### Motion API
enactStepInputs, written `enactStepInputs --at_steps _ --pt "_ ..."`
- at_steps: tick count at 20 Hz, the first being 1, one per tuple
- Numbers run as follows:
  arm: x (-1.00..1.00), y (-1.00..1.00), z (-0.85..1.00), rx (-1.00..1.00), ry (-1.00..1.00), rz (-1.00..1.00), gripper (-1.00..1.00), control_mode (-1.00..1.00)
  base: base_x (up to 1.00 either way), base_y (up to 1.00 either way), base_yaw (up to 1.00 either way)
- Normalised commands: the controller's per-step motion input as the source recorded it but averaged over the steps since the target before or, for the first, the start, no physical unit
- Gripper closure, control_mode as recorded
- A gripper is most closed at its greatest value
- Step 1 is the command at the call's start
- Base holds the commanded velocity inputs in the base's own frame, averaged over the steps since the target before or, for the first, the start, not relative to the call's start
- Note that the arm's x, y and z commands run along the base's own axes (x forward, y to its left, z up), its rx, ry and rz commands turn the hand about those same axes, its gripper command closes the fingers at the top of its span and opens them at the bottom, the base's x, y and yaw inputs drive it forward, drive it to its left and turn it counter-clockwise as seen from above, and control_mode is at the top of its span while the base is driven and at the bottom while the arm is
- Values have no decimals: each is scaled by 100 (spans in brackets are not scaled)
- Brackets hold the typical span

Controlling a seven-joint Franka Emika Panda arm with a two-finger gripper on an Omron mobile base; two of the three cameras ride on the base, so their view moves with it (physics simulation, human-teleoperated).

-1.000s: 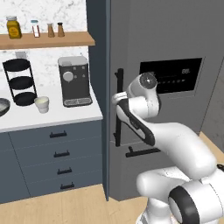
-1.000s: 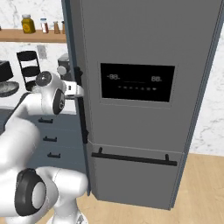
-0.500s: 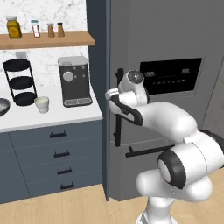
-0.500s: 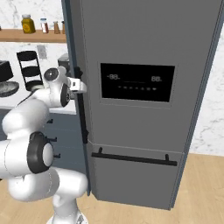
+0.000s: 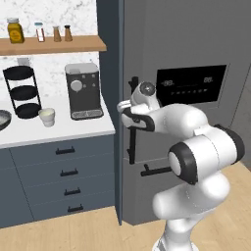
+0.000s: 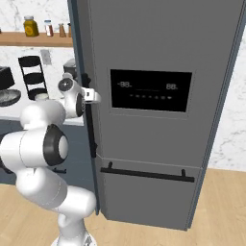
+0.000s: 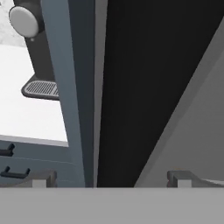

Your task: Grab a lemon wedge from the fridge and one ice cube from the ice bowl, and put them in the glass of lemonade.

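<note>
At the far left of the white desk the rim of the ice bowl shows, dark grey and speckled outside, paler within. Next stands a black three-tier rack of round trays, and just beside it the glass of lemonade, a small cream tapered cup. Further right sits a boxy dark coffee machine with a round pale dial and a ribbed drip tray. Above them a wooden shelf carries an amber jar and small bottles. Under the desk run flat blue-grey drawers with short black handles. Right of the desk rises the fridge, a tall, smooth, matte dark grey slab with its doors closed, a glossy black dispenser panel, a long black upright handle on its left edge and a black bar handle across the lower door. The pincer is at that upright handle; in the hand view its tips stand well apart with the black handle between them, spread and not pressing on it.
</note>
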Motion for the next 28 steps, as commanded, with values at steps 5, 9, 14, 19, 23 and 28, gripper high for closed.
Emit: enactStepInputs --at_steps 5,9,14,19,23,28 --pt "40 0 -3 0 3 -1 -100 -100 0 0 0" --pt "49 0 -17 -2 -1 0 -100 -100 0 0 0" --pt "15 0 -7 0 -2 0 100 -100 0 0 0" --pt "-10 -6 0 0 0 -1 100 -100 0 0 0" --pt "-66 -56 6 1 0 -17 100 -100 0 0 0" --pt "-99 -98 33 5 -8 -32 100 -100 0 0 0"
